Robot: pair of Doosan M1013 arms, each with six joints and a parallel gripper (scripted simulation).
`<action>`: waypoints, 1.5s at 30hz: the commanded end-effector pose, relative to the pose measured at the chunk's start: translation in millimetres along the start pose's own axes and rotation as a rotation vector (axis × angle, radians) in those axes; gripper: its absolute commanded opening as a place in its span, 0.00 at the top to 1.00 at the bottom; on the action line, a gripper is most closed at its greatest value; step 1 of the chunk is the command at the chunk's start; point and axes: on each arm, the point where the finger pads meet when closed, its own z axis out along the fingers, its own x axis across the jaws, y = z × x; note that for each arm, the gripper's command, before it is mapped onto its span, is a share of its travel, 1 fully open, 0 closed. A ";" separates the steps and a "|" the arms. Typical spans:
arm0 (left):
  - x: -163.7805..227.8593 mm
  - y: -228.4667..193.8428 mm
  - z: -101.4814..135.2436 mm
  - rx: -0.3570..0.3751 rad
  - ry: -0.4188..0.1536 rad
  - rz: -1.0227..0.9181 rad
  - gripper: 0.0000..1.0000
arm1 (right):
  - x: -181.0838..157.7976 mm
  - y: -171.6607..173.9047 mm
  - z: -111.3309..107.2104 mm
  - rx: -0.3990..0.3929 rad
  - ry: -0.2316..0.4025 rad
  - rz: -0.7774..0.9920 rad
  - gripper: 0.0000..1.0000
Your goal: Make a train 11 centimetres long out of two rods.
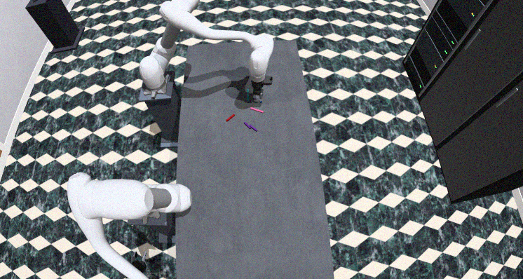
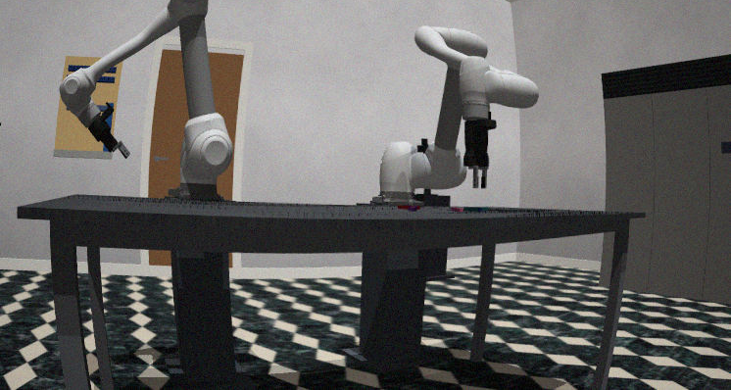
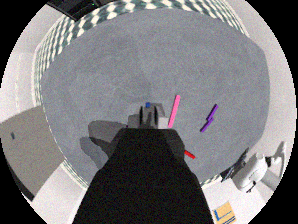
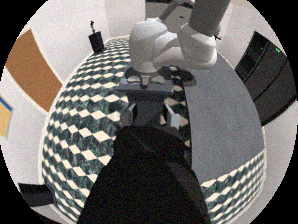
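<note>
A small blue rod lies on the table, apart from the turquoise rod. The turquoise rod is hidden in the left wrist view. My left gripper points down above the table beside the blue rod, partly open and empty; the blue rod shows just beyond its fingertips in its wrist view. A pink rod lies near the blue one. My right gripper is open and empty, away from the table.
A red rod lies alone. Two purple rods lie offset, with neighbouring ends side by side and seemingly touching. The grey table extends toward the right arm. The left arm reaches over its far part in the top view.
</note>
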 end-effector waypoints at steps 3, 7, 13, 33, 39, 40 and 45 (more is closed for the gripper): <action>-3.4 -3.7 -2.6 0.006 -0.001 -0.005 0.46 | 2.2 -0.3 0.1 -0.007 0.011 0.006 0.00; -3.4 -3.8 -0.8 0.007 -0.001 -0.005 0.46 | 2.2 -0.3 0.1 -0.007 0.011 0.006 0.00; -3.6 -2.2 5.4 0.004 -0.002 -0.005 0.46 | 2.2 -0.3 0.1 -0.007 0.011 0.006 0.00; -3.7 -0.7 29.0 0.001 -0.002 -0.005 0.46 | 2.2 -0.3 0.1 -0.007 0.011 0.006 0.00; -3.7 -0.7 38.3 0.001 -0.002 -0.005 0.46 | 2.2 -0.3 0.1 -0.007 0.011 0.006 0.00; -3.7 -0.7 39.8 0.001 -0.002 -0.005 0.46 | 2.2 -0.3 0.1 -0.007 0.011 0.006 0.00; -3.7 -0.6 46.1 0.001 -0.002 -0.005 0.46 | 2.2 -0.3 0.1 -0.007 0.011 0.006 0.00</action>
